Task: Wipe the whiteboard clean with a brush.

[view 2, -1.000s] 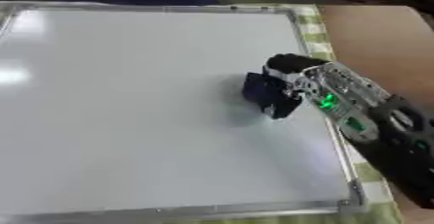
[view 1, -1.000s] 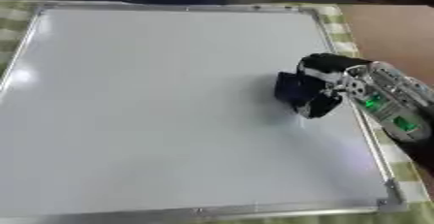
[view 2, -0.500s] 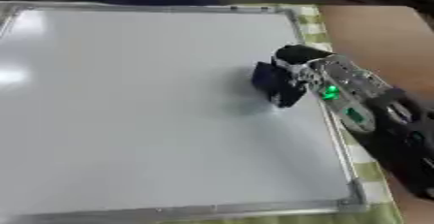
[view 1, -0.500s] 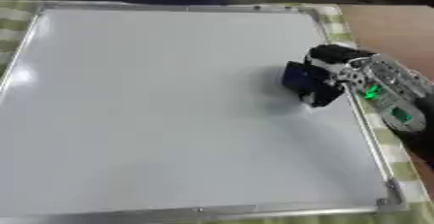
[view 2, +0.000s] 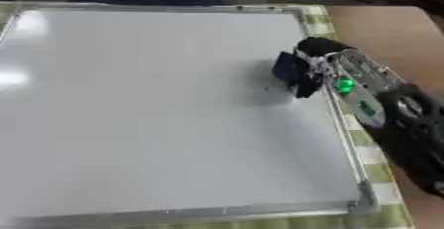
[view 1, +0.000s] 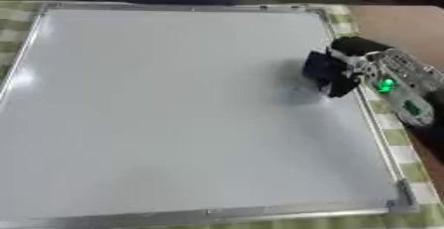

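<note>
Right hand (view 1: 360,59) around brush (view 1: 322,69)

It looks like a work room or lab: a big white metal-framed whiteboard (view 1: 173,114) lies flat on a green checked tablecloth (view 2: 378,171) over a brown wooden table (view 2: 381,25).

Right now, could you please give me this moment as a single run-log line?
right hand: holds dark brush | brush: on whiteboard, near right edge | marks: small dark one left of brush | left hand: not in view
</note>
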